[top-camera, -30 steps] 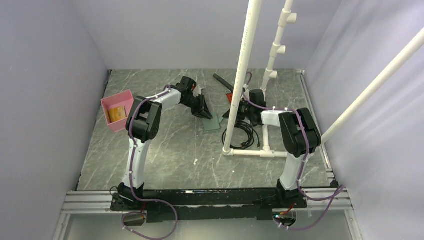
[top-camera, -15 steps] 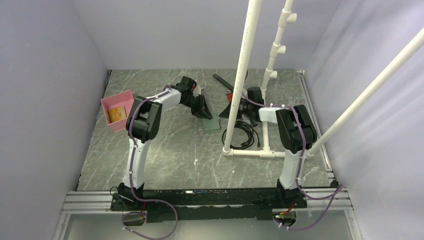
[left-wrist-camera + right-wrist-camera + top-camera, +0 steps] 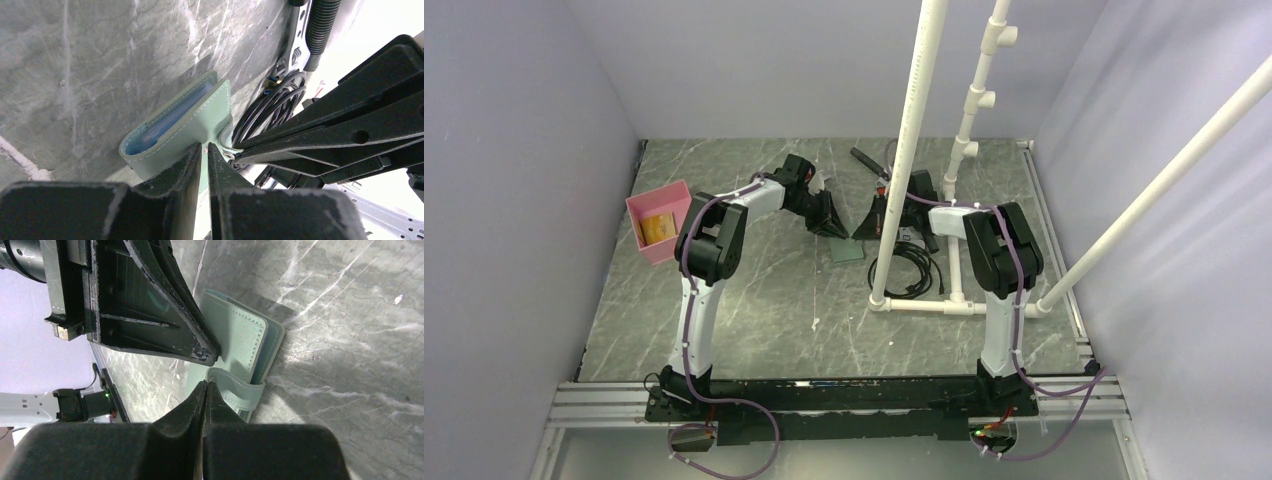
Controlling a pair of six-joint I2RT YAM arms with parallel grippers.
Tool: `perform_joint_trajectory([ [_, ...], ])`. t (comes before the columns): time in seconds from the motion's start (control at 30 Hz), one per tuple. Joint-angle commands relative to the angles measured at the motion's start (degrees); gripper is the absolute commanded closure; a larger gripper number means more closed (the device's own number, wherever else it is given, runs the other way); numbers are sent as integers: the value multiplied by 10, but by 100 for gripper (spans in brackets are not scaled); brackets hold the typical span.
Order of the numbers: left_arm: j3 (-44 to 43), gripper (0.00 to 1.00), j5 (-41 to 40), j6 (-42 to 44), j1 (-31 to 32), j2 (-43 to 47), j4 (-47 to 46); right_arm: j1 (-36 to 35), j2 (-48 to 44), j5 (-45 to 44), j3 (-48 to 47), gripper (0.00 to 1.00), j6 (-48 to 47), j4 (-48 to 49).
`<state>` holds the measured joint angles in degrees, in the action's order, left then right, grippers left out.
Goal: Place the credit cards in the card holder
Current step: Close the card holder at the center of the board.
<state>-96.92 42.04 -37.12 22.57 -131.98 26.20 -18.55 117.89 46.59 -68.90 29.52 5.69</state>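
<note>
Setting: grey marbled tabletop [image 3: 754, 300] enclosed by pale lavender walls [image 3: 754, 70], seen from above and behind two arms.
Background fixtures: a white pipe frame [image 3: 909, 150] stands to the right of centre, and a coil of black cable [image 3: 909, 268] lies at its foot.
Card holder [image 3: 200, 115]: a muted-green wallet near the middle of the tabletop, between the two arms' tips and just left of the cable. It is partly open, with the top cover raised off the lower one.
Inside of wallet: a pale blue lining [image 3: 170, 120] shows in the gap (no card can be made out in it).
Left end effector [image 3: 204, 146]: the fingers are drawn nearly together and set against the face of the wallet's raised cover, with green leather showing in the narrow slit between them.
Right end effector [image 3: 205, 382]: the fingers are pressed fully together, with the tips at the end of the closure tab [image 3: 240, 392]. Whether the tab is pinched between them cannot be told.
Spacing of arms: the two tips sit just beside each other over the wallet.
Pink tray [image 3: 664, 250]: on the left side of the tabletop, well apart from the wallet.
Credit card [image 3: 659, 228]: an orange-tan card lies inside the pink tray (other cards cannot be told apart).
</note>
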Motion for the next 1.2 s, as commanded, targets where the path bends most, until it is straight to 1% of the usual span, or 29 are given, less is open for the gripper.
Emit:
perform_joint_trajectory([
  [0.0, 23, 82, -40, 3, 1, 5, 4, -7, 7, 9, -26, 100, -26, -38],
  [0.1, 20, 82, -37, 2, 0, 4, 3, -8, 16, 7, -33, 100, -29, -44],
  [0.2, 20, 82, -36, 3, 0, 2, 5, -12, 23, -9, -46, 100, -43, -73],
  [0.33, 22, 83, -34, 2, 0, 3, 0, -15, 26, -18, -51, 100, -44, -74],
  [0.6, 20, 83, -34, 3, 0, 3, 3, -17, 13, -66, -47, 100, -49, -90],
  [0.63, 20, 83, -32, 3, 0, 43, 1, -18, 11, -71, -49, 100, -52, -97],
  [0.67, 19, 83, -32, 2, 0, 6, 1, -20, 9, -84, -50, 100, -58, -105],
  [0.83, 20, 83, -33, 2, 0, 3, 1, -25, -2, -123, -55, 100, -74, -128],
  [1.17, 21, 83, -34, 5, 0, 1, 5, -24, -26, -129, -30, 100, -46, -100],
])
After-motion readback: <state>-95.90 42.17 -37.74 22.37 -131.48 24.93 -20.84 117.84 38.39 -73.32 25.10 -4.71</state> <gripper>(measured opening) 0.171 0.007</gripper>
